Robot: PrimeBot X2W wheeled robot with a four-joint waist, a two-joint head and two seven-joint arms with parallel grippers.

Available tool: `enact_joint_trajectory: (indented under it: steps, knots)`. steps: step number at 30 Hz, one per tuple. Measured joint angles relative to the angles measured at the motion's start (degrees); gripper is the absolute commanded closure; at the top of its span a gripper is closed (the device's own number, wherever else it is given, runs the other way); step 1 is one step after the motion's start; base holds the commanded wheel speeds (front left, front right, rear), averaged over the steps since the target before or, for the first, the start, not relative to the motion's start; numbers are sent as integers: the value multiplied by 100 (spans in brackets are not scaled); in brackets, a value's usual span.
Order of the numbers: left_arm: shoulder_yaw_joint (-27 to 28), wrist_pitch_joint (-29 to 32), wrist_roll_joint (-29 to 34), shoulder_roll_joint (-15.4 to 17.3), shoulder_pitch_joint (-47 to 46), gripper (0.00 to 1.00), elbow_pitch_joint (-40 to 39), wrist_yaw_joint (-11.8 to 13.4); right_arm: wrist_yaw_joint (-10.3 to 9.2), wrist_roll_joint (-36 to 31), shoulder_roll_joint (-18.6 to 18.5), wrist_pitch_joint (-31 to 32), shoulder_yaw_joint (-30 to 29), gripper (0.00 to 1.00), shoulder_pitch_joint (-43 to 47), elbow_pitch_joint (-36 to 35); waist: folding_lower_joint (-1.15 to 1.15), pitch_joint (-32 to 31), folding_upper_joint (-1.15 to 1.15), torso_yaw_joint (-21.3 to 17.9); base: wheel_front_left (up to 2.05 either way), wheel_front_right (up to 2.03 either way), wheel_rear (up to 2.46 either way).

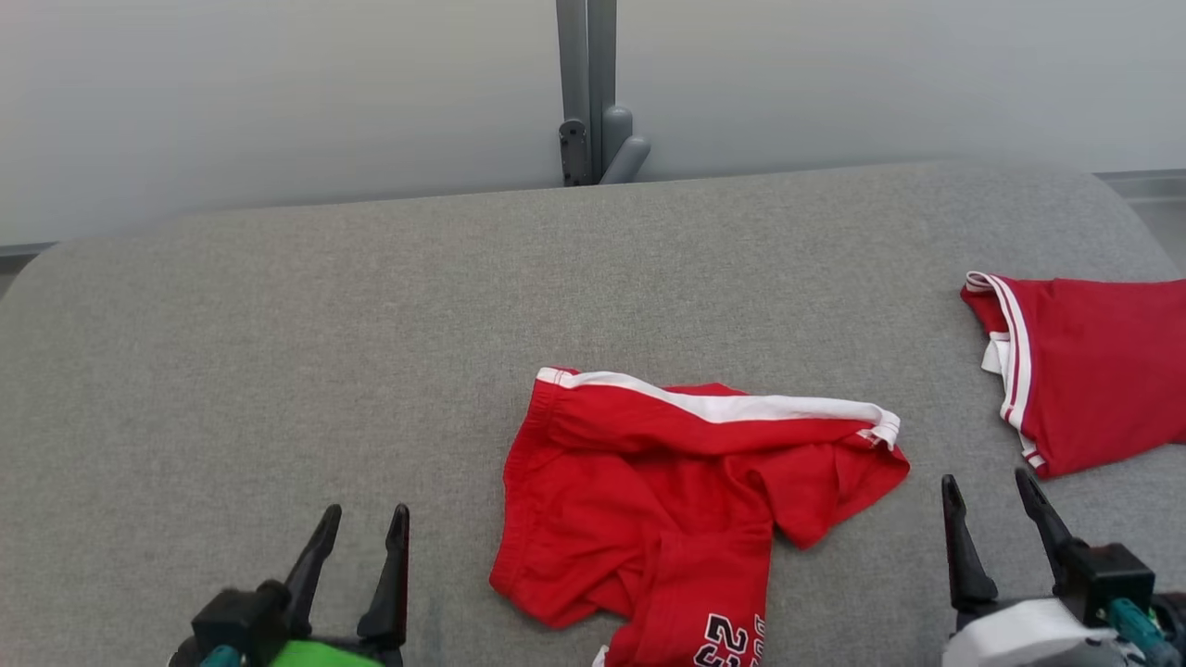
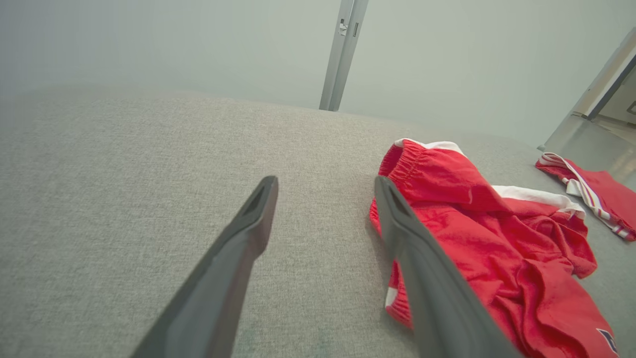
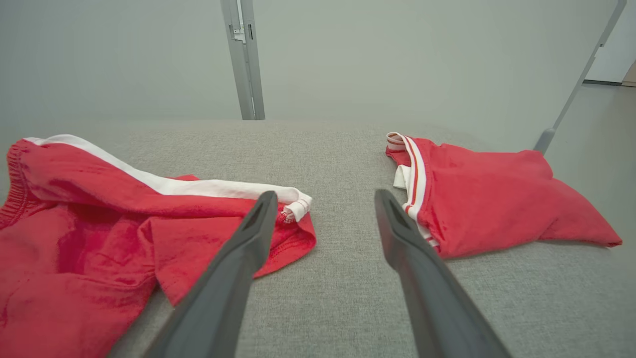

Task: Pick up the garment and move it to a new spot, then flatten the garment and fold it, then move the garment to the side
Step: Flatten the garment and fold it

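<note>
At the lower left, the left tool (image 1: 367, 509) hovers low over the grey fabric-covered counter (image 1: 232, 371). Its two dark fingers are spread wide and hold nothing.

Just to its right, at the centre near the front edge, lies the garment: a pair of red shorts (image 1: 649, 500), crumpled and partly twisted. A white stripe (image 1: 741, 405) runs along the far edge. A gathered elastic waistband (image 1: 521, 463) forms the left side, the side nearest the left tool. One leg trails toward the robot, with a printed number (image 1: 727, 641) showing at the bottom of the head view.

The cloth looks light, thin and limp. It should sag and bunch when lifted rather than keep its shape, and one layer may slide off another. The thicker waistband at the left and the hemmed corner at the right end of the stripe look like the firmest places to pinch, one for each tool.

Further right, the right tool (image 1: 984, 478) also sits low, fingers wide apart and empty. It is just beside the right corner of the shorts, not touching.

At the far right, well apart, a second red garment (image 1: 1093, 371) with striped trim lies on the counter.
</note>
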Motion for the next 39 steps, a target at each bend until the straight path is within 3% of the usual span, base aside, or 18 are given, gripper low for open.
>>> enact_joint_trajectory:
  steps: [6, 11, 18, 30, 35, 39]
  knots:
    - [-424, 198, 26, -110, -1241, 0, 519, -142, 0, -346, 1, 0, 16, 0, -1038, 920, 0, 411, 0, -13, 0, 0, 0]
    - [-721, 635, -358, -405, -2220, 0, 1146, -178, 0, -626, 3, 70, -36, 0, -1870, 1824, 0, 795, 0, 25, 0, 0, 0]
    - [-1060, 865, -613, -515, -2936, 0, 1826, -193, 0, -719, 2, 82, -3, 0, -2386, 2550, 0, 1110, 0, 67, 0, 0, 0]
    - [-1645, 1033, -1438, -505, -3345, 0, 2034, -200, 0, -648, 3, 23, 48, 2, -2460, 2806, 0, 1132, 0, 3, 0, 0, 0]
    - [-1818, 1152, -1630, -416, -3470, 0, 2185, -200, 0, -603, 3, 8, 163, 20, -2458, 2782, 0, 1122, 0, -73, 0, 0, 0]
    - [-1906, 1224, -1706, -365, -3534, 0, 2379, -200, 0, -567, 3, 7, 233, 18, -2461, 2741, 0, 1108, 0, -130, 0, 0, 0]
